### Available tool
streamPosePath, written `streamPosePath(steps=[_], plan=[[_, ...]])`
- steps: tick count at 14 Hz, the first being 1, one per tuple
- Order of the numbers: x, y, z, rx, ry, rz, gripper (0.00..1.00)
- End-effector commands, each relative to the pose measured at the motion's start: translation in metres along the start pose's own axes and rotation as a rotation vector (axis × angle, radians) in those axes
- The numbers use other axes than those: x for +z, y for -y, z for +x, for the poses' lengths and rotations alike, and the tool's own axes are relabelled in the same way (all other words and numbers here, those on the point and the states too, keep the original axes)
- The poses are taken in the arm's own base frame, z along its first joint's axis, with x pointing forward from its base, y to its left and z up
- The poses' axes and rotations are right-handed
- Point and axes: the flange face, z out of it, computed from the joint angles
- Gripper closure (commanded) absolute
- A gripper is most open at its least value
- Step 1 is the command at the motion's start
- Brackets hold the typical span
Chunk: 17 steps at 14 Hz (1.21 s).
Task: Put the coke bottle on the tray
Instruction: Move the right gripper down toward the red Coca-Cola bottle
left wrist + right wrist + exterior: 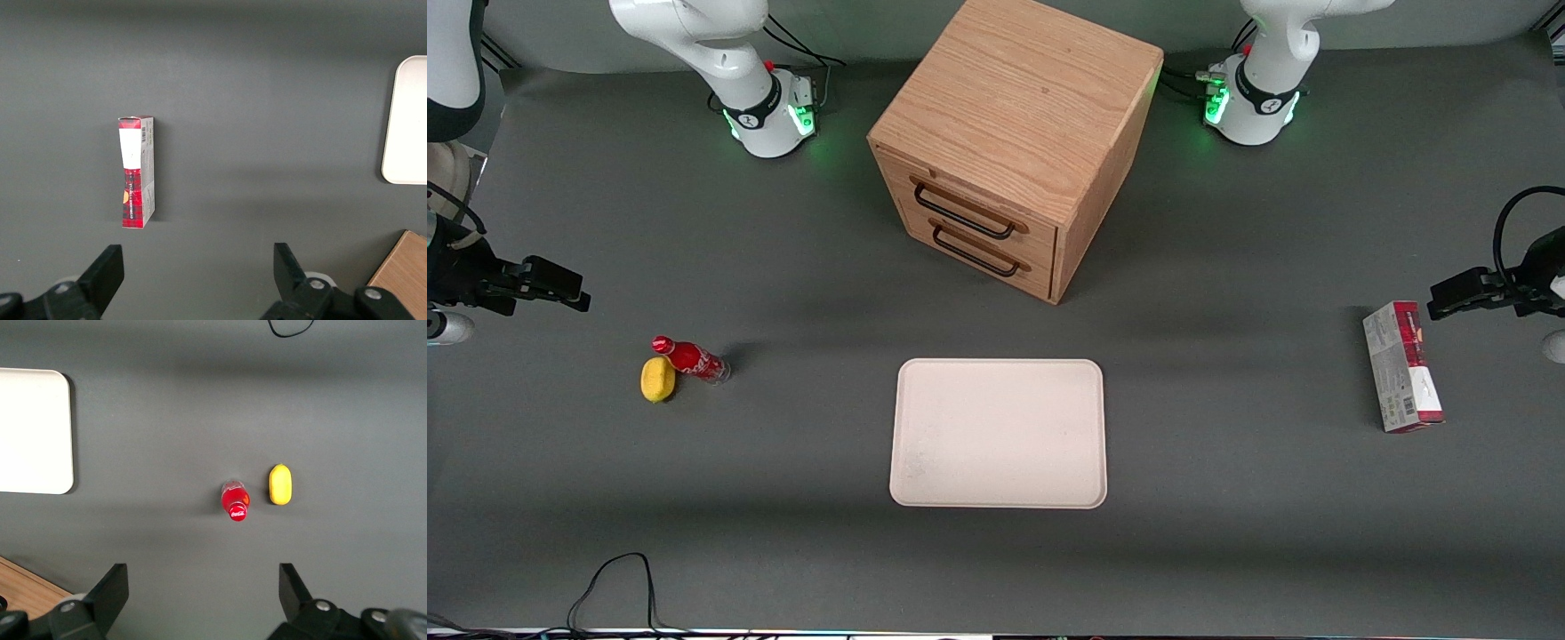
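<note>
Tray (998,433): laid flat on the grey surface (1227,533), nearest the front camera of all the items, nothing seen on it. A corner of it is also caught in the right wrist view (33,430).

Lemon-like yellow object (658,380): set toward the working arm's end, just beside the coke bottle (688,357) and slightly nearer the camera. The bottle is seen standing upright, red cap up, well apart from the tray. Both are viewed from above by the wrist camera: bottle (235,501), yellow object (280,484), a narrow gap noted between them there.

Red-and-grey carton (1402,366): lying toward the parked arm's end.

Tool (551,286): held above the surface, farther from the camera than the bottle; fingers (107,593) spread wide, nothing gripped.

Wooden two-drawer cabinet (1009,142): farthest back, both drawers shut.
</note>
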Motion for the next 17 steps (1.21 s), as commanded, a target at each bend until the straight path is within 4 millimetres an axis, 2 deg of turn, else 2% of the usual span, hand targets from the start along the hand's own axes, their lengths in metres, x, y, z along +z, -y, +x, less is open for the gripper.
streamPosePath(steps=[1, 5, 6, 7, 9, 13, 14, 17], plan=[[-0.004, -0.001, -0.005, 0.019, -0.007, -0.015, 0.00], [-0.002, -0.008, -0.006, -0.016, 0.000, -0.017, 0.00], [0.000, -0.016, -0.011, -0.055, 0.030, -0.015, 0.00], [0.000, -0.036, -0.016, -0.036, 0.045, -0.014, 0.00], [0.002, -0.053, -0.034, -0.025, 0.055, -0.008, 0.00], [0.016, -0.055, -0.078, -0.019, 0.030, 0.006, 0.00], [0.023, -0.056, -0.081, -0.018, 0.026, 0.008, 0.00], [0.038, -0.053, -0.076, -0.025, 0.038, 0.006, 0.00]])
